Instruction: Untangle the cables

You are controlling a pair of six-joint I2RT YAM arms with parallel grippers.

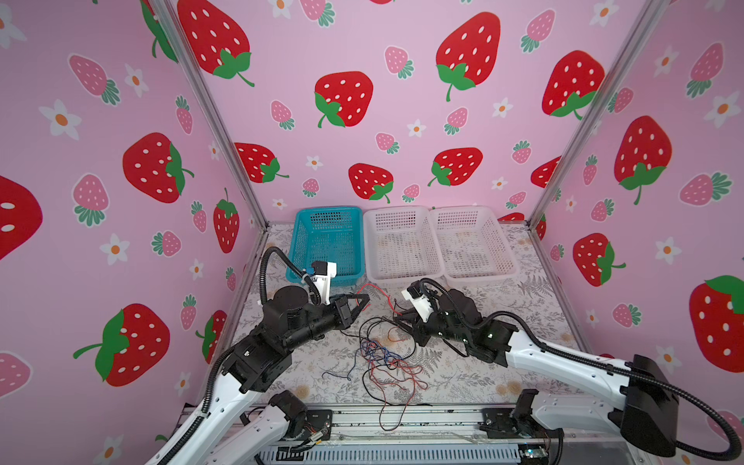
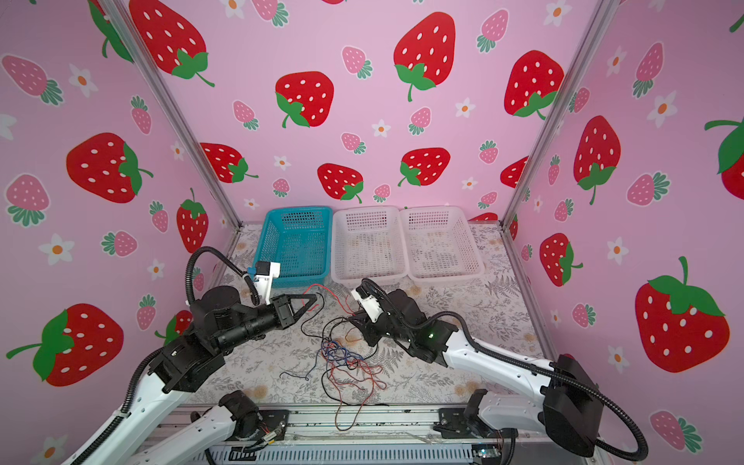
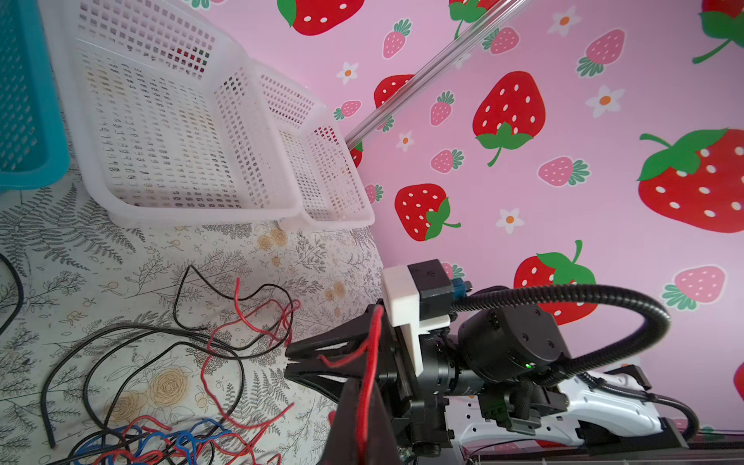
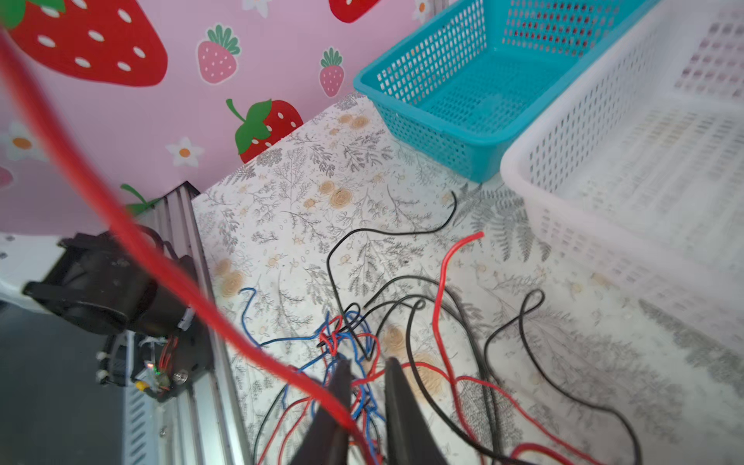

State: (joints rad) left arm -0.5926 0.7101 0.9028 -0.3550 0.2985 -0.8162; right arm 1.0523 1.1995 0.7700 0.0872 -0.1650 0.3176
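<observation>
The cables point(image 1: 382, 356) are seen as a loose knot of red, black and blue strands on the floral table covering point(image 1: 503, 322). The knot lies in the middle between the two arms, nearer the front edge than the baskets, and is shown in both top views point(image 2: 342, 356). A few red and black loops are draped over the front edge onto the metal rail point(image 1: 402, 416). The blue strands are gathered at the core of the knot, while black loops are spread toward the right arm.

The left gripper point(image 1: 365, 298) is held raised just in front of the teal basket point(image 1: 300, 241), with its fingers pressed together on a red cable point(image 3: 368, 394). From there this cable is carried in an arc across to the right gripper point(image 1: 396, 320), which is lowered at the far edge of the knot. In the right wrist view the red cable is laid across one finger point(image 4: 340, 382). The fingers there are drawn almost together, with only a slit left between them; whether a strand is pinched cannot be told. Two white baskets point(image 1: 402, 277) are set side by side to the right of the teal one, against the back wall.
</observation>
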